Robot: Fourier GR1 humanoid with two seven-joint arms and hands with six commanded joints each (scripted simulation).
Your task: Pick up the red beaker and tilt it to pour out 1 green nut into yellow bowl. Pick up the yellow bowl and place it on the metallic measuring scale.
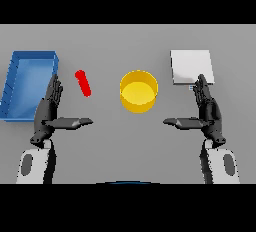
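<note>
A thin red beaker [83, 83] stands on the grey table, left of centre, leaning slightly. The yellow bowl [138, 91] sits at the middle of the table; no nut shows inside it. Behind and right of the bowl lies the light metallic scale [191, 66], a flat square plate. My left hand [48, 111] hovers at the lower left, fingers straight and thumb pointing inward, just below and left of the beaker and apart from it. Over at the lower right my right hand [208, 109] mirrors it, open, its fingertips reaching the scale's near edge.
A blue rectangular tray [15, 88] lies at the far left, close beside my left hand.
</note>
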